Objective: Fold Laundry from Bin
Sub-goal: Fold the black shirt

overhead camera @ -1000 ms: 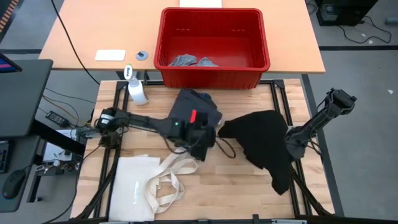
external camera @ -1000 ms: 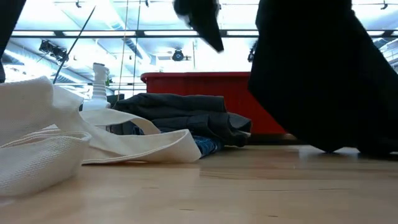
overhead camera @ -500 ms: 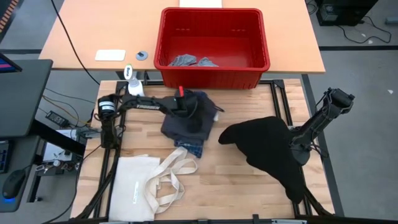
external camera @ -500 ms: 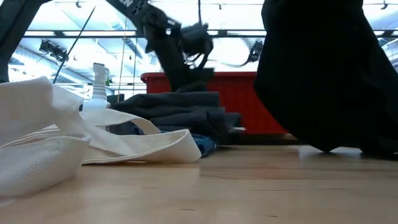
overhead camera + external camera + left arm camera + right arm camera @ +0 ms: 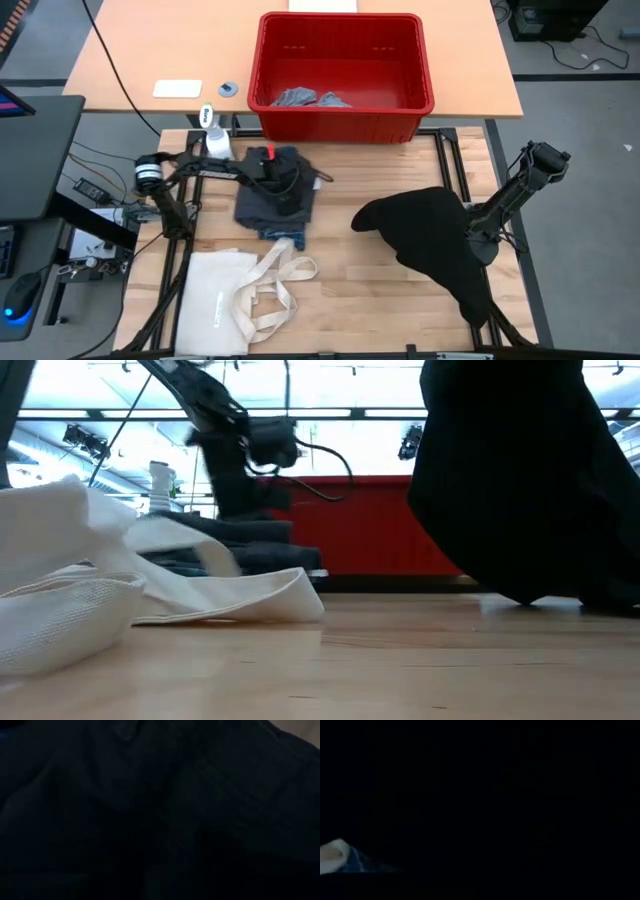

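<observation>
A dark grey piece (image 5: 275, 195) lies folded on a blue plaid shirt (image 5: 288, 238), left of the table's middle. My left gripper (image 5: 268, 168) is down on the far part of this pile, and in the left wrist view dark cloth (image 5: 160, 810) fills the picture. A large black piece (image 5: 430, 235) hangs from the end of my right arm (image 5: 510, 195) and covers that gripper. Light grey pieces (image 5: 300, 97) lie on the floor of the red bin (image 5: 345, 125). My right gripper is shut on the black piece, but the cloth itself drapes over the place of contact. The piece hangs slack below the gripper (image 5: 520, 480). Its lower edge (image 5: 530, 598) comes down to about the tabletop; whether it touches, I cannot tell.
A cream tote bag (image 5: 240, 290) with long handles lies at the near left, just in front of the pile. A white spray bottle (image 5: 215, 140) stands at the far left. The bin stands beyond the table's far edge. Bare wood (image 5: 350, 290) shows at the near middle.
My left gripper has gone down and toward the table's left and far edges, onto the pile. The pile of dark grey piece and plaid shirt has slid along the table toward the left edge with it. The hanging black piece has shifted a little toward the right edge.
</observation>
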Controlling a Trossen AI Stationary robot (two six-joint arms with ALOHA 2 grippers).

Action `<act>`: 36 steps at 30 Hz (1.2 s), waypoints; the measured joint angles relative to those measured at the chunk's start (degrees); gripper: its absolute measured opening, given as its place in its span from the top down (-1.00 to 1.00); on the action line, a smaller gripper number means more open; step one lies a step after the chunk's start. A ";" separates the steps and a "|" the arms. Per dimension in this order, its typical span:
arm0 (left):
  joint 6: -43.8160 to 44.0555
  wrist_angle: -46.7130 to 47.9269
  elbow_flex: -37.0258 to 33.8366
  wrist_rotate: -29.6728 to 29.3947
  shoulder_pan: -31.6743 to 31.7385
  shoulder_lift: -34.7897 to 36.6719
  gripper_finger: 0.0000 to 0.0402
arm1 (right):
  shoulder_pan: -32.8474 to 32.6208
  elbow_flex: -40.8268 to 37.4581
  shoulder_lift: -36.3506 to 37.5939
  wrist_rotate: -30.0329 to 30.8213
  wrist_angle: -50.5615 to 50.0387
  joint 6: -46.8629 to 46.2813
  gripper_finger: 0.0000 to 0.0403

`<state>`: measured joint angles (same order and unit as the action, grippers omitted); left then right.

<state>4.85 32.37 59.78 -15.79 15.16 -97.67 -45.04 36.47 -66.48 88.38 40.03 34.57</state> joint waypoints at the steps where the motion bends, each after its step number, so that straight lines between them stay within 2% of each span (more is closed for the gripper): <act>1: 0.41 1.96 -1.01 -0.09 -0.31 1.94 0.10 | 0.00 0.00 0.00 -0.02 -0.08 0.12 0.24; 6: 4.71 10.12 -6.89 -1.59 -0.70 11.03 0.10 | -0.35 0.00 0.00 -0.62 -0.17 0.50 0.24; 10: 5.44 10.28 -12.42 -4.04 -0.56 16.93 0.10 | -0.70 0.00 0.00 -2.30 -0.12 0.46 0.24; 13: 4.71 10.20 -13.73 -4.34 -0.47 20.27 0.10 | -0.70 0.00 0.00 -2.62 -0.11 -0.16 0.24; 19: -1.62 6.90 -7.26 -5.93 -3.37 25.52 0.10 | -0.70 0.00 0.00 -2.59 1.07 -0.31 0.24; 22: -1.92 4.96 -3.86 -5.48 -4.68 26.58 0.10 | -0.70 0.00 0.02 -2.60 1.57 -0.39 0.24; 26: -1.35 -0.81 1.03 2.79 -8.03 26.48 0.10 | 0.16 0.00 0.02 -3.17 1.62 -0.51 0.24; 28: -2.25 -7.03 2.66 6.99 -11.11 26.51 0.10 | 2.45 0.00 0.02 -6.35 1.53 -0.65 0.24; 31: -7.16 -14.88 3.68 7.75 -16.96 26.51 0.10 | 7.92 0.00 0.02 -17.75 1.54 -2.16 0.24; 32: -8.19 -17.51 3.67 7.19 -18.69 26.51 0.10 | 9.83 0.06 0.02 -21.36 1.97 -2.26 0.24; 36: -9.14 -23.89 1.82 1.88 -24.26 25.39 0.10 | 15.98 3.63 0.44 -28.76 4.54 1.84 0.24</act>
<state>-4.28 8.48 61.60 -13.91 -9.10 -72.27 -29.06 40.10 -66.03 59.61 44.57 36.42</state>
